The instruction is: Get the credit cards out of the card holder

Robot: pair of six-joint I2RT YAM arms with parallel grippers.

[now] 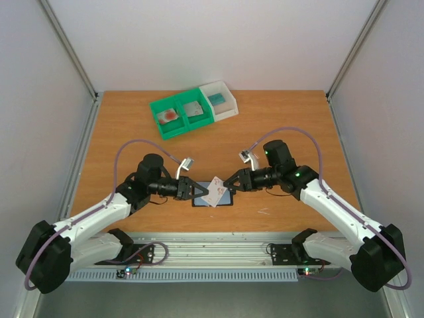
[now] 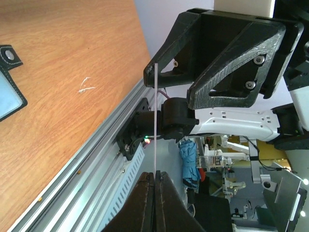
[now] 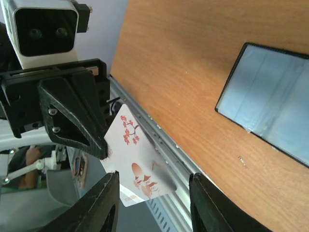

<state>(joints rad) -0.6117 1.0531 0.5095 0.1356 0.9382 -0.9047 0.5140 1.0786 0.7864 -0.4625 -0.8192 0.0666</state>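
Observation:
The card holder (image 1: 224, 199) lies open on the table between the arms, its grey-blue pockets facing up. It also shows in the right wrist view (image 3: 270, 116) and at the left edge of the left wrist view (image 2: 7, 92). My left gripper (image 1: 199, 191) (image 2: 155, 176) is shut on a whitish credit card (image 1: 214, 193) with red blossom print (image 3: 140, 164) and holds it above the holder. The card shows edge-on in the left wrist view (image 2: 155, 121). My right gripper (image 1: 228, 183) (image 3: 154, 178) is open and empty, facing the card's free end from close by.
A green bin (image 1: 162, 124) and a white bin (image 1: 228, 109) stand at the back of the table. A card with a red blotch (image 1: 170, 115) lies in the green bin. The metal rail (image 2: 96, 164) runs along the table's near edge.

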